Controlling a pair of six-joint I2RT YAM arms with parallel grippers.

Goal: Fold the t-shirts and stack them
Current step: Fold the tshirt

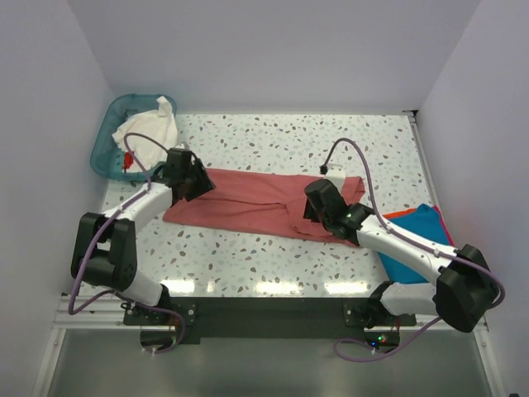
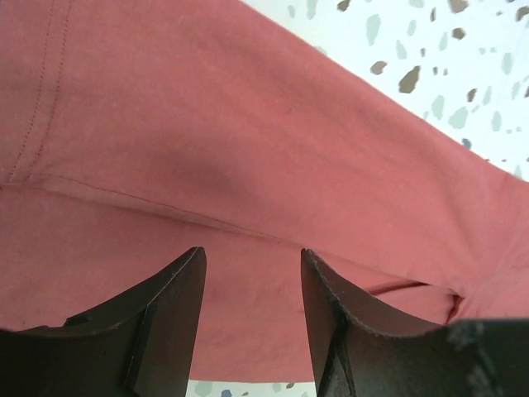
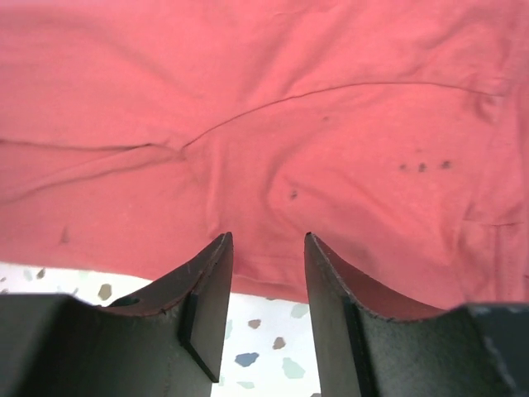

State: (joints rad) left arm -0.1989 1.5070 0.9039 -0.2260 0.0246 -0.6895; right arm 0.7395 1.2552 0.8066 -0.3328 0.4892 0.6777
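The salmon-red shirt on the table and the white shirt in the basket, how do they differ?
The salmon-red shirt is laid out flat in a long band; the white shirt is bunched in a heap. The salmon-red shirt lies on the table; the white shirt sits in the teal basket. Both are soft cloth, neither yet stacked.

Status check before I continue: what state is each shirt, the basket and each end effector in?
salmon-red t-shirt: laid out flat, partly folded.
white t-shirt: crumpled in basket.
teal basket: upright, holding white t-shirt.
teal-blue t-shirt: folded, partly covered by right arm.
orange-red t-shirt: only an edge shows, beside the teal-blue one.
left end effector: open, above salmon-red t-shirt.
right end effector: open, above salmon-red t-shirt.
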